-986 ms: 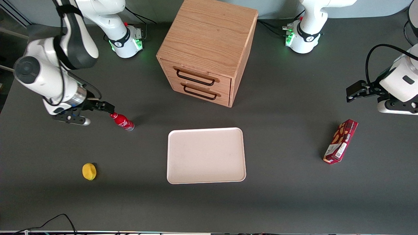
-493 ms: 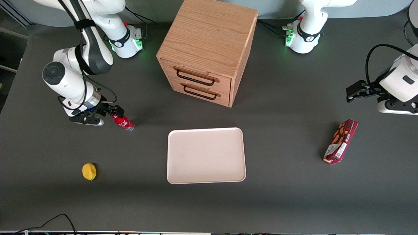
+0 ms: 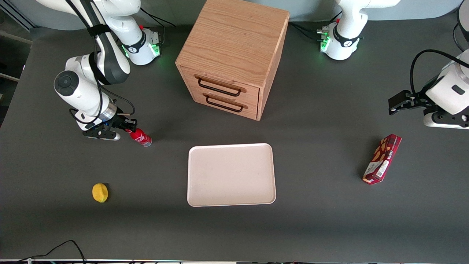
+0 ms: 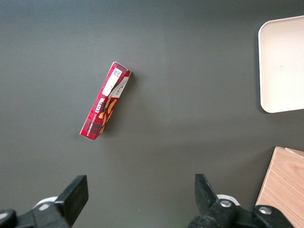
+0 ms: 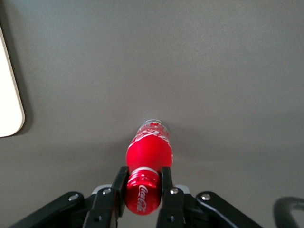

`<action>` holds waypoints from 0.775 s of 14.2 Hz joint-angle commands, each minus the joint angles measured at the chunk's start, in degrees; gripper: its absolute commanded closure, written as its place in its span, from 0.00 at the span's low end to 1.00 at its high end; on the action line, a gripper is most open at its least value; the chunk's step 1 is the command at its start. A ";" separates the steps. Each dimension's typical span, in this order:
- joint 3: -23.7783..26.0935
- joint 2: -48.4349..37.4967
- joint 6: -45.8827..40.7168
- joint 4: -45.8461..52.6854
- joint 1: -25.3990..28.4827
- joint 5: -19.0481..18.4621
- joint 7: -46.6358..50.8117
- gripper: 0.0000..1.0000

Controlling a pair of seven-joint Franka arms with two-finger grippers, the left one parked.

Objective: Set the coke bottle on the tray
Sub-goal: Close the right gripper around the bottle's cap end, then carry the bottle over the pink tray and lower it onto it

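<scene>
The coke bottle (image 3: 141, 138), red with a silvery base, rests on the dark table toward the working arm's end. My right gripper (image 3: 130, 129) is at its cap end, with the fingers shut against both sides of the red cap. In the right wrist view the bottle (image 5: 148, 152) runs away from the gripper (image 5: 143, 172), white lettering on the cap facing the camera. The tray (image 3: 231, 174), pale pinkish-white and with nothing on it, lies at the table's middle, apart from the bottle. Its corner shows in the right wrist view (image 5: 7, 95).
A wooden two-drawer cabinet (image 3: 231, 55) stands farther from the front camera than the tray. A yellow lemon (image 3: 100, 192) lies nearer the camera than the bottle. A dark-red snack box (image 3: 382, 158) lies toward the parked arm's end, also in the left wrist view (image 4: 105, 105).
My right arm has moved toward the bottle and the gripper has come over the cap and shut on it. The bottle's base stays about where it was.
</scene>
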 commanded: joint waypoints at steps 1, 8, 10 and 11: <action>-0.20 -2.60 -12.22 8.61 0.26 -0.09 -1.50 1.00; -0.11 15.62 -53.79 61.99 2.62 0.09 4.45 1.00; 1.28 26.62 -59.38 78.64 4.91 0.09 11.65 1.00; 3.29 29.88 -59.04 81.75 5.09 0.00 15.34 1.00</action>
